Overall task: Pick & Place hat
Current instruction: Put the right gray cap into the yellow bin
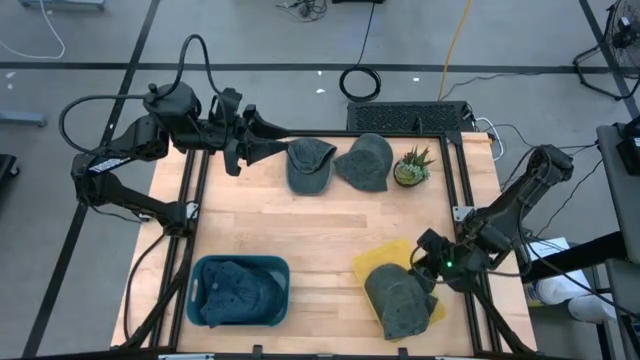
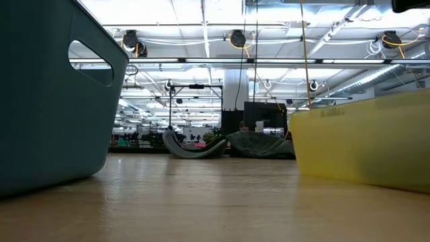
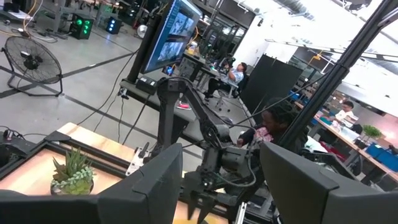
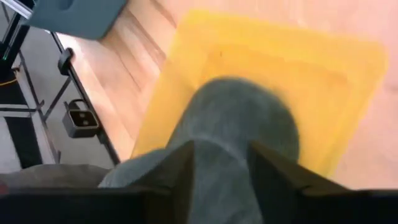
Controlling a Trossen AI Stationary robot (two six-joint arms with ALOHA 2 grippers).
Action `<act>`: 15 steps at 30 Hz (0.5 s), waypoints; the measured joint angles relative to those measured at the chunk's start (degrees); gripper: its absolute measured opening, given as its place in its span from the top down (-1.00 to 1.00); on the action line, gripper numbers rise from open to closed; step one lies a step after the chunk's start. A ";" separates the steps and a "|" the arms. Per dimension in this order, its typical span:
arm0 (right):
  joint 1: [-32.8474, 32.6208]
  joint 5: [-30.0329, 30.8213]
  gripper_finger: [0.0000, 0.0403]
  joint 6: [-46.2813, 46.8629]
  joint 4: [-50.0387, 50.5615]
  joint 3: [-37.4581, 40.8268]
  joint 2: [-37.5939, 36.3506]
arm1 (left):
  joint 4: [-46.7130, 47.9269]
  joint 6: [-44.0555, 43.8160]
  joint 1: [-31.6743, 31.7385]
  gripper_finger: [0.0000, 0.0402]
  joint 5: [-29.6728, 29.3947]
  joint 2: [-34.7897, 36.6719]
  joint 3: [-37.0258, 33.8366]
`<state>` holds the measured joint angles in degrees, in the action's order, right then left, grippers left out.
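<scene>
A grey hat [image 1: 400, 300] lies in the yellow bin [image 1: 368, 262] at the near right, and it fills the right wrist view [image 4: 242, 118]. My right gripper [image 1: 428, 262] hangs over the hat's far right edge, pointing down at a slant, with its fingers apart [image 4: 221, 180]. Two more grey hats [image 1: 310, 165] [image 1: 365, 160] rest on the table's far side. My left gripper [image 1: 275, 140] is held level and open beside them, with nothing between its fingers [image 3: 224, 180]. My right gripper stands with its fingers apart, slanting down over the far right edge of the hat [image 4: 217, 162] in the yellow bin. I cannot tell whether the fingertips touch the cloth. The hat lies on the bin's floor.
A blue bin [image 1: 240, 290] with a grey hat in it stands at the near left. A small potted plant [image 1: 412, 167] stands at the far right. Bare wood lies in the table's middle. In the low view the blue bin [image 2: 47, 94] and yellow bin [image 2: 363, 141] flank the far hats [image 2: 195, 148].
</scene>
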<state>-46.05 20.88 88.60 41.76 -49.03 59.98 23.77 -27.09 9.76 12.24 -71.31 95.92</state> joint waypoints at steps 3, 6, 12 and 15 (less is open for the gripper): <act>4.06 0.07 0.03 -7.25 -0.76 0.00 -0.77 | 0.00 0.02 0.00 -0.12 1.36 -0.05 0.00; 9.66 -0.29 -0.26 -15.21 -2.00 0.00 -1.21 | 0.09 -0.04 0.00 -0.12 1.84 -0.57 0.04; 24.32 -14.67 -0.67 -32.87 -6.29 -0.01 -1.50 | 0.05 -1.16 0.02 -0.12 1.37 -1.41 0.09; 31.83 -21.15 -0.75 -38.60 -7.71 -0.01 -1.52 | -0.03 -2.22 0.00 -0.12 -0.66 -2.20 0.02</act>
<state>-14.22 -0.27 50.00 34.04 -49.04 58.46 23.75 -29.31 9.76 11.58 -73.50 95.94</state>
